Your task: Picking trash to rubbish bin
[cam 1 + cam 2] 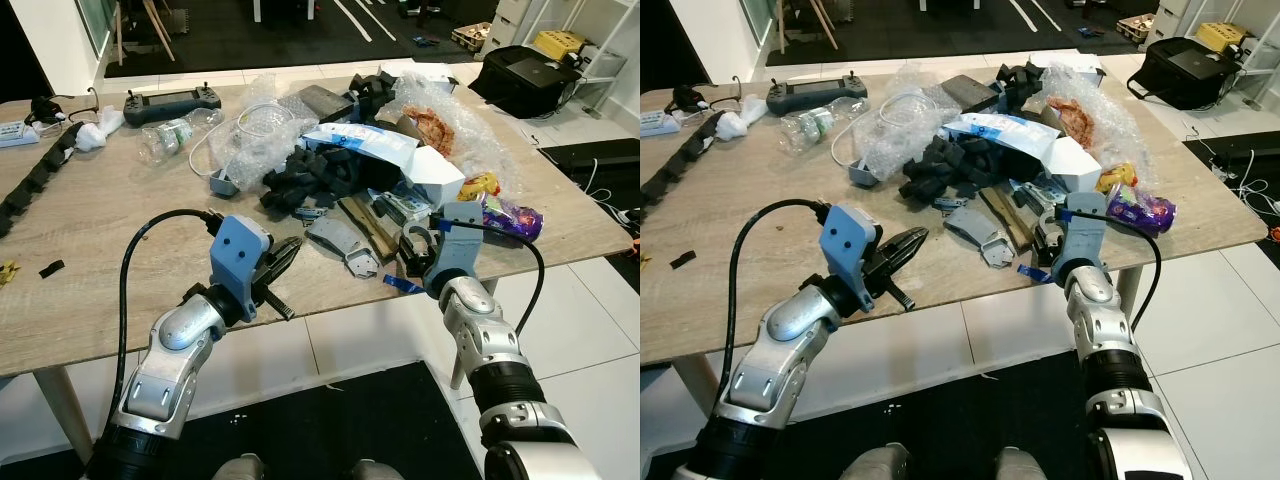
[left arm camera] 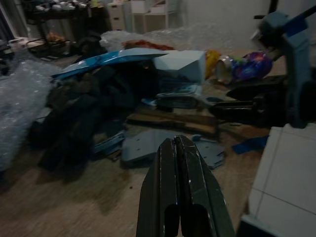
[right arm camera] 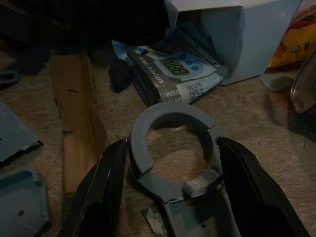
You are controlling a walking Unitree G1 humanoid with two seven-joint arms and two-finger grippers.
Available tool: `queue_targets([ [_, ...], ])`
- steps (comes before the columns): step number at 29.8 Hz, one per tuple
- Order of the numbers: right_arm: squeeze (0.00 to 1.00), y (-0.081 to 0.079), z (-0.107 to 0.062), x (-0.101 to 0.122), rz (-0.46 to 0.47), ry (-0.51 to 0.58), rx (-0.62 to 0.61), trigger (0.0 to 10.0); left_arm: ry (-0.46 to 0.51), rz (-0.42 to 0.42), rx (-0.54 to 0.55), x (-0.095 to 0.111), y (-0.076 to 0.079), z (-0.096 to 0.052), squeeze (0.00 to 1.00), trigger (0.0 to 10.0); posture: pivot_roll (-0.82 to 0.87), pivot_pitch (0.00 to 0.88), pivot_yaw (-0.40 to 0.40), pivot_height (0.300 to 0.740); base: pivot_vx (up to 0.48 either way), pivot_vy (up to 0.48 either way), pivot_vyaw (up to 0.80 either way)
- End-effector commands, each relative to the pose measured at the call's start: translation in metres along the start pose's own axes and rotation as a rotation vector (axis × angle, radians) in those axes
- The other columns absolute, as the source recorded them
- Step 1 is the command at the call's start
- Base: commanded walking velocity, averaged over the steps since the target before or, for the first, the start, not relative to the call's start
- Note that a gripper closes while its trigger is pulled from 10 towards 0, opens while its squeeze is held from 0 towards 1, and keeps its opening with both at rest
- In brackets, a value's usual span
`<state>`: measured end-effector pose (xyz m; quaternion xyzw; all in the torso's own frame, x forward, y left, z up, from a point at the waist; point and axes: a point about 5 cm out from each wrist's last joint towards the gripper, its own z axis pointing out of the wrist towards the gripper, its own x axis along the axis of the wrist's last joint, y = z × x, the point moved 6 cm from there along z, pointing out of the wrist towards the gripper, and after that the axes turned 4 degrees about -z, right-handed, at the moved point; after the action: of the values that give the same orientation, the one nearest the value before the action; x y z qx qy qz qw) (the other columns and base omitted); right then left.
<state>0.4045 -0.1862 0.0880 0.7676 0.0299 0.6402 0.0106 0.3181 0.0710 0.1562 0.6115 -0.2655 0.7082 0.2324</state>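
Resting at the near right edge of the wooden worktop [image 1: 90,230], the right claw [image 3: 170,170] has its fingers spread, one on each side of a grey ring-shaped plastic part [image 3: 173,143] that lies flat on the wood. Whether the fingers touch the ring cannot be told. Just beyond the ring lie a boxed kitchen timer [image 3: 173,69] and a white carton [image 3: 242,34]; a wooden strip [image 3: 76,118] lies beside the ring on its left.

The left claw [image 1: 283,262] is held over the near edge of the worktop, left of the right claw, fingers pressed together and holding nothing, pointing toward the trash pile. Flat grey plastic pieces [image 1: 340,245] lie just ahead of it.

The trash covers the centre and right of the worktop: black foam blocks [image 1: 305,180], bubble wrap [image 1: 250,135], a blue and white package [image 1: 370,145], and a purple wrapper [image 1: 512,215] near the right edge. A clear plastic bottle [image 1: 175,135] and a handheld controller [image 1: 170,102] lie at the far left, well apart from both claws.
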Motion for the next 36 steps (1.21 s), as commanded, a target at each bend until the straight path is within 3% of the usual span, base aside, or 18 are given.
queue_targets([
  [1, 0.00, 0.006, 0.000, -0.003, 0.002, -0.011, -0.012, 10.0, -0.006, -0.014, -0.034, -0.002, 0.006, 0.001, 0.00, 10.0, 0.05, 0.011, -0.003, 0.740, 0.000, 0.000, 0.00],
  [4, 0.00, 0.006, 0.002, -0.006, 0.009, -0.026, -0.008, 10.0, -0.006, -0.018, -0.070, -0.001, 0.013, 0.001, 0.00, 10.0, 0.06, 0.012, -0.002, 0.740, 0.000, 0.000, 0.00],
  [5, 0.00, 0.007, 0.003, -0.007, 0.015, -0.033, -0.007, 8.5, -0.009, -0.011, -0.067, -0.001, 0.012, 0.001, 0.00, 10.0, 0.06, 0.013, -0.002, 0.740, 0.000, 0.000, 0.00],
  [6, 0.00, 0.007, 0.003, -0.007, 0.015, -0.033, -0.007, 8.5, -0.009, -0.011, -0.067, -0.001, 0.012, 0.001, 0.00, 10.0, 0.06, 0.013, -0.002, 0.740, 0.000, 0.000, 0.00],
  [7, 0.00, 0.007, 0.004, -0.007, 0.017, -0.034, -0.004, 4.2, -0.008, -0.003, -0.053, -0.001, 0.009, 0.002, 0.00, 10.0, 0.06, 0.017, -0.002, 0.740, 0.000, 0.000, 0.00],
  [8, 0.00, 0.007, 0.004, -0.007, 0.017, -0.034, -0.004, 4.2, -0.008, -0.003, -0.053, -0.001, 0.009, 0.002, 0.00, 10.0, 0.06, 0.017, -0.002, 0.740, 0.000, 0.000, 0.00],
  [9, 0.00, 0.007, 0.004, -0.006, 0.020, -0.031, -0.002, 0.0, -0.009, 0.001, -0.046, 0.000, 0.007, 0.002, 0.00, 10.0, 0.06, 0.017, -0.002, 0.740, 0.000, 0.000, 0.00],
  [24, 0.00, 0.010, 0.006, -0.002, 0.029, -0.010, -0.001, 0.0, -0.011, 0.002, -0.038, -0.001, 0.004, 0.001, 0.00, 10.0, 0.06, 0.023, 0.000, 0.740, 0.000, 0.000, 0.00],
  [33, 0.00, 0.005, 0.007, 0.023, 0.052, 0.084, 0.027, 0.0, -0.009, 0.001, -0.031, 0.000, 0.003, 0.001, 0.00, 10.0, 0.06, 0.029, -0.002, 0.740, 0.000, 0.000, 0.00],
  [36, 0.00, -0.005, 0.002, 0.048, 0.090, 0.187, 0.080, 0.0, -0.006, -0.001, -0.028, 0.000, 0.003, 0.001, 0.00, 10.0, 0.06, 0.031, -0.001, 0.740, 0.000, 0.000, 0.00],
])
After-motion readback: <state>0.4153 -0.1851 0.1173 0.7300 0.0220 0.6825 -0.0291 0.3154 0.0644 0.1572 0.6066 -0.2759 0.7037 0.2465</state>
